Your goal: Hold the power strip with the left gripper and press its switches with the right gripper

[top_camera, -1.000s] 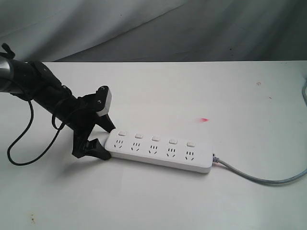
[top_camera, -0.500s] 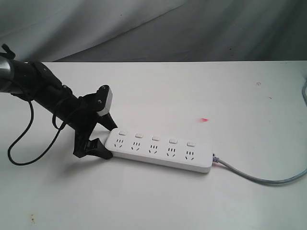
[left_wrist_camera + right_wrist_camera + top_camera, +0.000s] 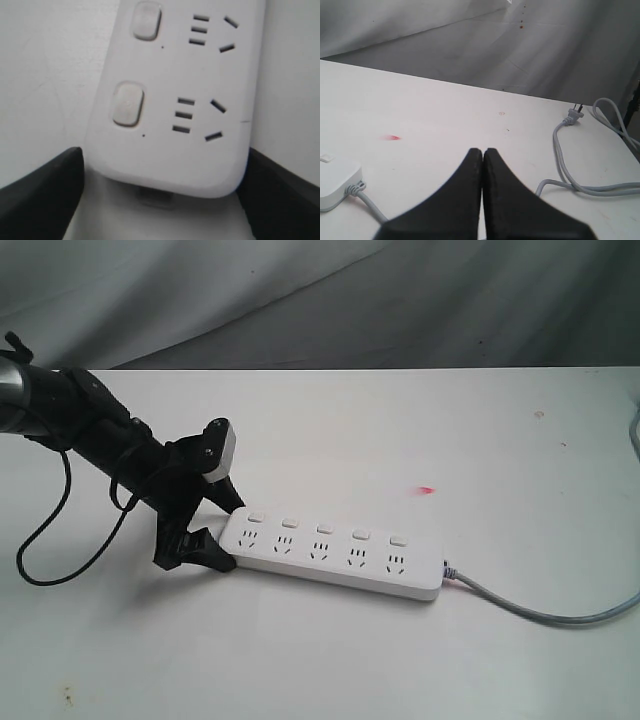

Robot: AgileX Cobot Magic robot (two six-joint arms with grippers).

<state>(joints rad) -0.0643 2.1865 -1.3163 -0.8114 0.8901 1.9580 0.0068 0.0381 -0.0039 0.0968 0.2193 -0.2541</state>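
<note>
We see the white table (image 3: 400, 420) first, and on it the power strip (image 3: 330, 558) lies flat, outlets up, our landmark for all the rest. At the strip's end away from its cord is the left gripper (image 3: 228, 532). Its black fingers (image 3: 40, 195) are spread wide, one along each long edge of that rounded end, with their tips right against the plastic. We cannot tell whether they press on it. The right gripper (image 3: 482, 150) hangs past the strip's cord end, well apart from it, fingers closed flat together on nothing. The grey cord (image 3: 540, 612) leaves the strip and runs off over the table. The five switches (image 3: 322, 528) sit in a row, one by each outlet. A small red mark (image 3: 427, 489) lies on the table near the strip's switch side.
</note>
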